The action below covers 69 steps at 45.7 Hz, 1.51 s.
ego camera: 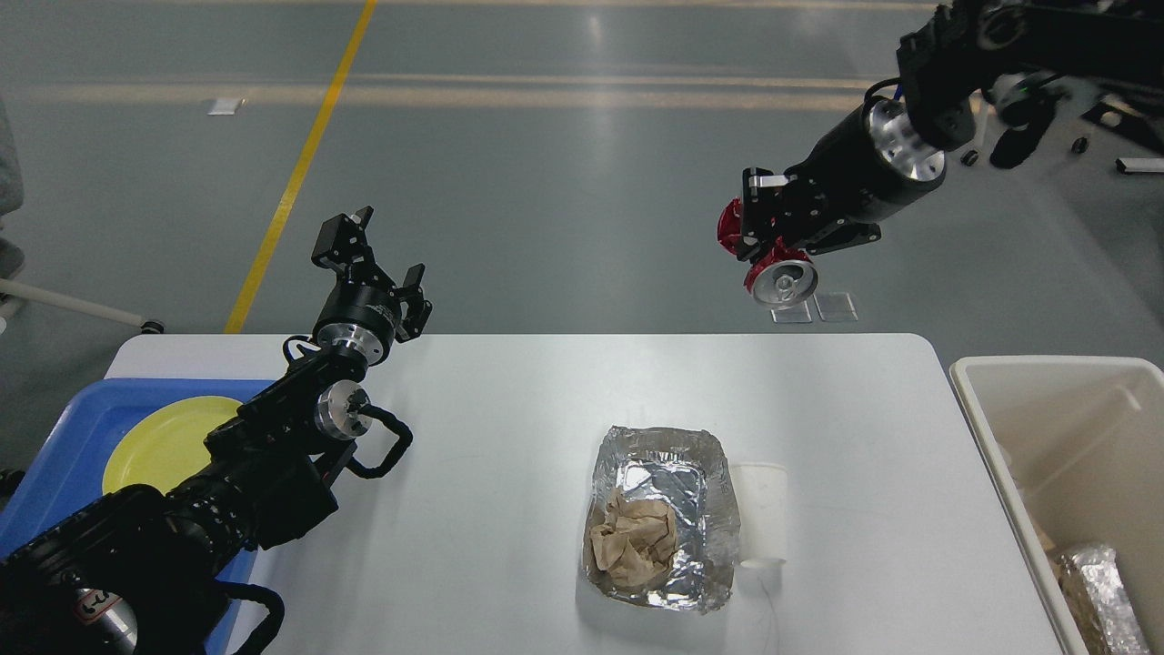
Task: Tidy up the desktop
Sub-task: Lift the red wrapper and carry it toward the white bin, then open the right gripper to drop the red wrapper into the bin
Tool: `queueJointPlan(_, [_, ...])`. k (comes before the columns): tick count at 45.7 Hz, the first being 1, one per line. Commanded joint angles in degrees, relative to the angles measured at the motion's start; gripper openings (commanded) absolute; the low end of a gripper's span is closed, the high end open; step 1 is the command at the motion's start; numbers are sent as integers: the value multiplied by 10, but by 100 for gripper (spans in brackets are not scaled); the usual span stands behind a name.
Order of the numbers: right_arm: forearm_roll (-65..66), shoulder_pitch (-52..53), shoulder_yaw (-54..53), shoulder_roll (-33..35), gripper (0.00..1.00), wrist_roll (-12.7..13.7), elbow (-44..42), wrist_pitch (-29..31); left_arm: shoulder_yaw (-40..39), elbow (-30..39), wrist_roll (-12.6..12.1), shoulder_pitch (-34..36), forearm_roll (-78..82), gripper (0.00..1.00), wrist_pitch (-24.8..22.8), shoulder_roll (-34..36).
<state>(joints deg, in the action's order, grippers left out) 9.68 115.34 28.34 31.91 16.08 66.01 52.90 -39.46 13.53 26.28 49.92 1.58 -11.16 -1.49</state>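
The white desktop (509,428) fills the lower view. On it lies a crumpled foil tray (661,517) holding a wad of brown paper (634,539), with a clear plastic cup (760,515) lying beside its right edge. My right gripper (759,246) is high above the table's far edge, shut on a crushed red can (771,273) whose silver end faces me. My left gripper (370,256) is open and empty, raised over the table's far left corner.
A blue tray (68,437) with a yellow plate (164,441) sits at the left edge, partly under my left arm. A cream-white bin (1073,437) stands at the right, with foil scrap (1096,591) inside. A chair stands on the floor far right.
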Motion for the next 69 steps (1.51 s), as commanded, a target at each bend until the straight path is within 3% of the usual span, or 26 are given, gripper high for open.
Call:
queueJointPlan(1, [-11, 69, -19, 59, 0, -1, 56, 21, 0, 0, 0, 0, 0, 100, 0, 0])
queueJointPlan(10, [-31, 132, -35, 121, 0, -1, 128, 21, 0, 0, 0, 0, 0, 100, 0, 0])
queueJointPlan(16, [-24, 125, -28, 124, 0, 2, 134, 21, 0, 0, 0, 0, 0, 100, 0, 0])
queueJointPlan(29, [164, -80, -9, 91, 0, 3, -3, 21, 0, 0, 0, 0, 0, 100, 0, 0])
queueJointPlan(47, [333, -324, 7, 51, 0, 2, -187, -173, 0, 0, 0, 0, 0, 100, 0, 0])
queueJointPlan(62, [336, -455, 195, -30, 0, -1, -357, -358, 0, 0, 0, 0, 0, 100, 0, 0])
queueJointPlan(69, [301, -534, 232, -61, 0, -2, -436, -394, 0, 0, 0, 0, -1, 100, 0, 0])
